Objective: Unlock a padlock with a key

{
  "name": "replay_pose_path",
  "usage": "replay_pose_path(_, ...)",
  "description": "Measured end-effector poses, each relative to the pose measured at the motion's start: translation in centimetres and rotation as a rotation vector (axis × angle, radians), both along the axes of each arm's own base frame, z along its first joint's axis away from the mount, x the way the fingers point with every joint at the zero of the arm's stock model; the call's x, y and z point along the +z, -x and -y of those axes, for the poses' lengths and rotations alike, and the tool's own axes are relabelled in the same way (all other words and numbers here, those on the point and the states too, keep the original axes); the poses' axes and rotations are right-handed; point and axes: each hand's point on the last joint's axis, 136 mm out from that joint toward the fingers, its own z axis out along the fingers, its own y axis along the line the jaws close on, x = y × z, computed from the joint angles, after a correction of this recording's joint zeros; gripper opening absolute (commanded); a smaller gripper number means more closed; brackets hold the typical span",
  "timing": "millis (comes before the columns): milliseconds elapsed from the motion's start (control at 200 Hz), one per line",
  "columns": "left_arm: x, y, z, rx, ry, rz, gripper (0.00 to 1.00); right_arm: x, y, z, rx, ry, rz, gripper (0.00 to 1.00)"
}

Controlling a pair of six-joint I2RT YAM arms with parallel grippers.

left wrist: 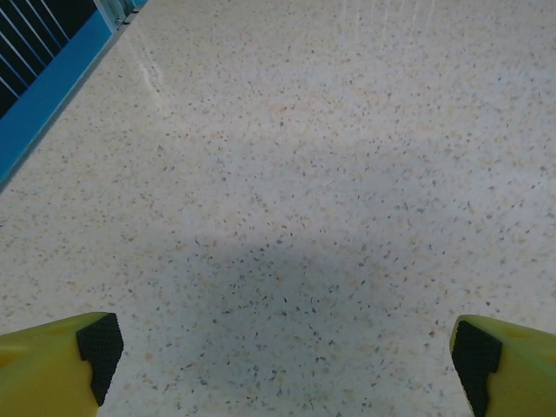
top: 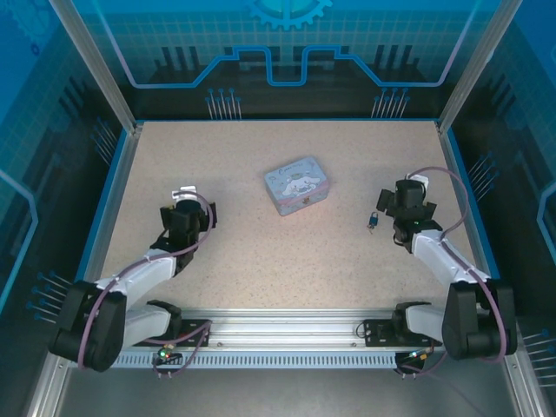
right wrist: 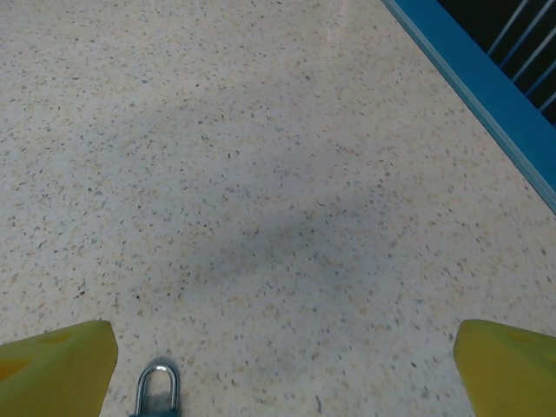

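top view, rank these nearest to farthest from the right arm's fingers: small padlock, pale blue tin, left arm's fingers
1. small blue metal padlock, just left of the right arm's fingers
2. pale blue cartoon-printed rectangular tin, in the middle, farther left
3. left arm's fingers, far over on the left side

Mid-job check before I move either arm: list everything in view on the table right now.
pale blue cartoon-printed rectangular tin box: one, pale blue, near the table's centre, lid shut.
small blue metal padlock: one, blue with a silvery shackle, on the table to the right of the tin; its shackle shows at the bottom edge of the right wrist view.
speckled beige table: one, beige with a blue rim.
left claw: one, yellow fingers with black pads, open, over bare table.
right claw: one, yellow fingers, open, close to the padlock, holding nothing.
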Motion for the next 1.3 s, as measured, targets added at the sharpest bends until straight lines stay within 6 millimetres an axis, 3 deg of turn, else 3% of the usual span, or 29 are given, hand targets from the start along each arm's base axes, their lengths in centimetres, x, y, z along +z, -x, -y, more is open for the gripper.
replay_pose_path(100, -1.3, -0.1, 0.1, -0.014, 0.013, 0.007, 0.99, -1.2, -0.7, -0.1, 0.023, 0.021, 0.014, 1.00)
replay_pose_path(275, -0.5, -1.6, 0.4, -0.034, 0.030, 0.077, 0.99, -3.2, -1.2, -0.7, 0.077, 0.042, 0.037, 1.00)
replay_pose_path(495, 0.4, -2.7, 0.7, -0.060, 0.050, 0.137, 0.99, -1.5, -2.9, -1.4, 0.126, 0.070, 0.157, 1.00)
replay_pose_path(830, 1.1, -3.1, 0.6, -0.103, 0.077, 0.163, 0.99, -1.0, -3.5, -1.5, 0.135, 0.085, 0.208, 1.00)
replay_pose_path(1135, 0.9, -3.8, 0.2, -0.125, 0.078, 0.174, 0.99, -1.2, -3.6, -1.6, 0.150, 0.088, 0.202, 1.00)
replay_pose_path(1301, -0.3, -4.3, 0.3, -0.145, 0.079, 0.163, 0.99, -1.2, -3.6, -1.9, 0.168, 0.086, 0.200, 1.00)
